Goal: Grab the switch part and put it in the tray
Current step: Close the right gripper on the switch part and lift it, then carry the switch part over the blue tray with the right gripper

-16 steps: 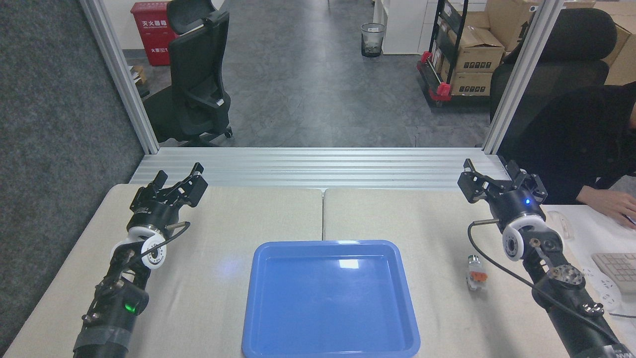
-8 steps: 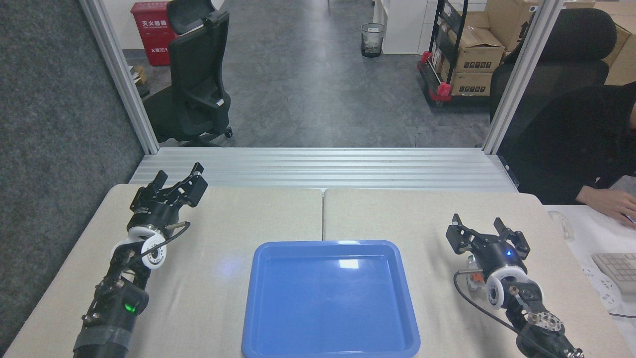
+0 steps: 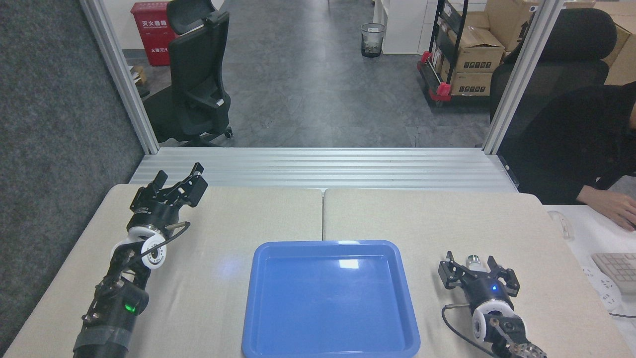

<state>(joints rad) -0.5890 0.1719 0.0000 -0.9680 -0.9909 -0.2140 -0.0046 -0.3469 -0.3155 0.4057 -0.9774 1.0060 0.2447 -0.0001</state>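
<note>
Two arms are seen over the beige table (image 3: 248, 214), one on each side of the tray (image 3: 330, 298). The right gripper (image 3: 476, 269) is down low near the table's right front, with its jaws spread wide apart, and the switch part (image 3: 473, 260) is seen right between the two fingers, only its round silver-and-green cap poking out past the gripper body. The rest of the part is hidden behind the gripper, so whether the fingers are actually touching it can't be told, and nothing looks clamped yet. The part is well to the right of the blue tray, on the table and not in it. The tray itself is sat in the middle front of the table. The left gripper (image 3: 180, 180) is parked up at the far left corner of the table, fingers apart too, nothing held. A person's hand (image 3: 613, 208) is seen resting on the white desk off to the right, near a keyboard (image 3: 616, 271).
</note>
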